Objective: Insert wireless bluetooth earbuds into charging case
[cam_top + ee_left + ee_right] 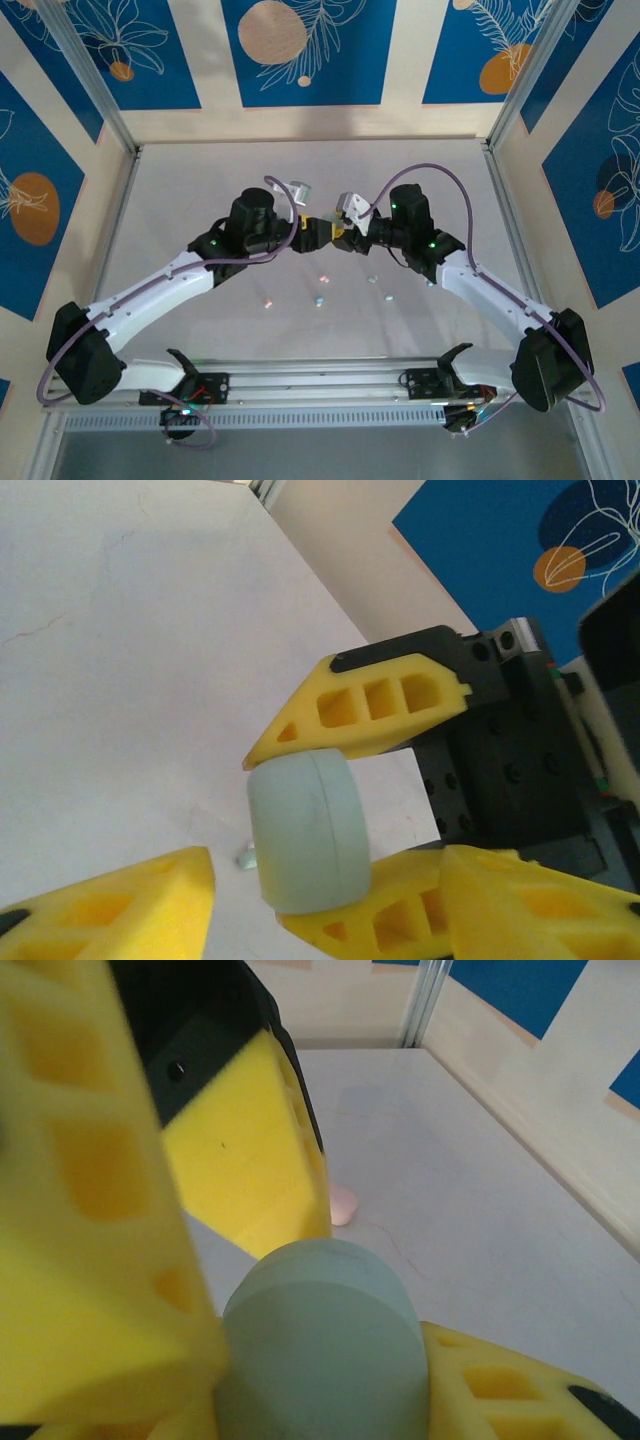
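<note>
A: The right gripper [268, 832]?
B: Clenched on the pale mint case [310, 830], with its yellow fingers [370, 705] pressing from opposite sides.
A: And the left gripper [307, 232]?
B: Closing. Its fingers [110, 905] are spread wide, one on each side of that case. I can't tell whether they touch it.
A: The earbuds [320, 300]?
B: Loose on the table [200, 180], scattered between the grippers at its middle and the near edge. They're pink, blue and mint.
</note>
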